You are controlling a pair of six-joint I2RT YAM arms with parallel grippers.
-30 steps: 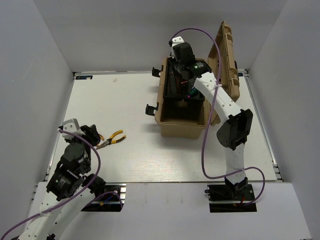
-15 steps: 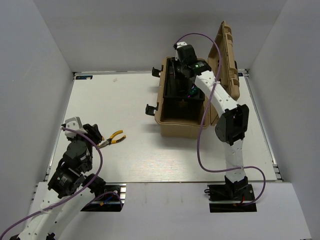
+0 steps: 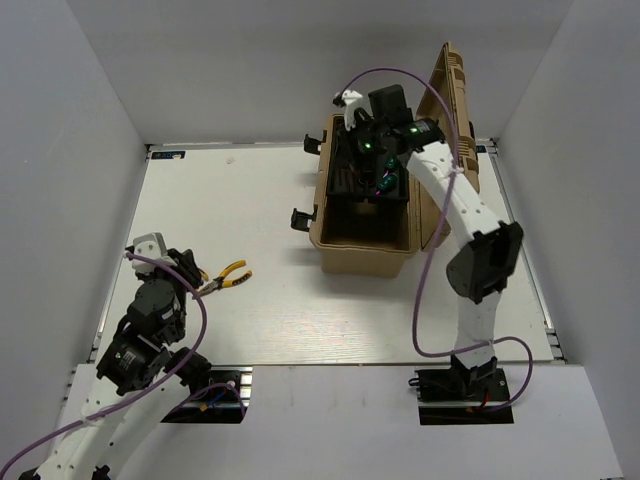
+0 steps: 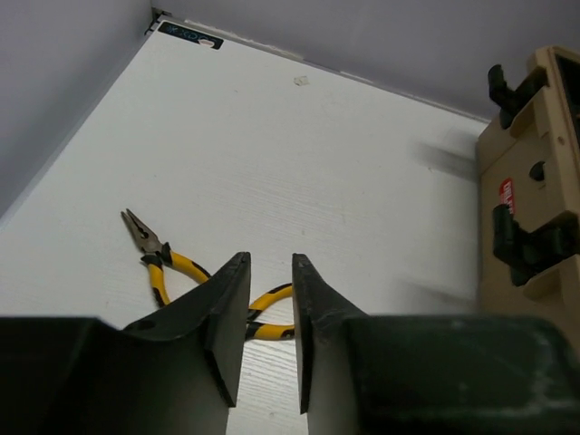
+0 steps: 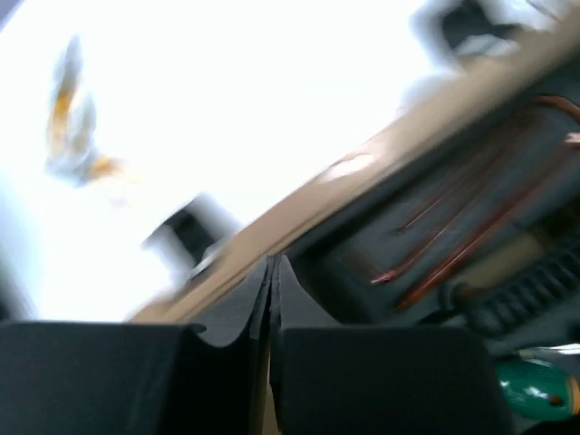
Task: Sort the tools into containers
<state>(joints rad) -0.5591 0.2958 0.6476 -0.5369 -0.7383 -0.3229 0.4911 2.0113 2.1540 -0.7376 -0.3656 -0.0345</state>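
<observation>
The yellow-and-black pliers point(image 3: 228, 275) lie on the white table at the left, and also show in the left wrist view point(image 4: 172, 272). My left gripper point(image 3: 198, 272) is just short of them, with the handles showing behind its fingertips. It point(image 4: 268, 263) is open with a narrow gap and holds nothing. My right gripper point(image 3: 368, 150) hangs over the back of the open tan toolbox point(image 3: 365, 255). It point(image 5: 272, 263) is shut and empty. Below it, several dark-red hex keys point(image 5: 453, 245) lie in the box's black tray. The green screwdriver handle point(image 5: 535, 385) is beside them.
The toolbox lid point(image 3: 455, 120) stands upright on the box's right side. Black latches point(image 3: 300, 218) stick out of its left wall, which also shows in the left wrist view point(image 4: 535, 181). Grey walls close the table at the left, back and right. Purple cables loop off both arms.
My right gripper has swung a little left and towards the front over the toolbox's tray, its wrist turned. My left gripper has edged slightly towards the pliers. The pliers have not moved.
</observation>
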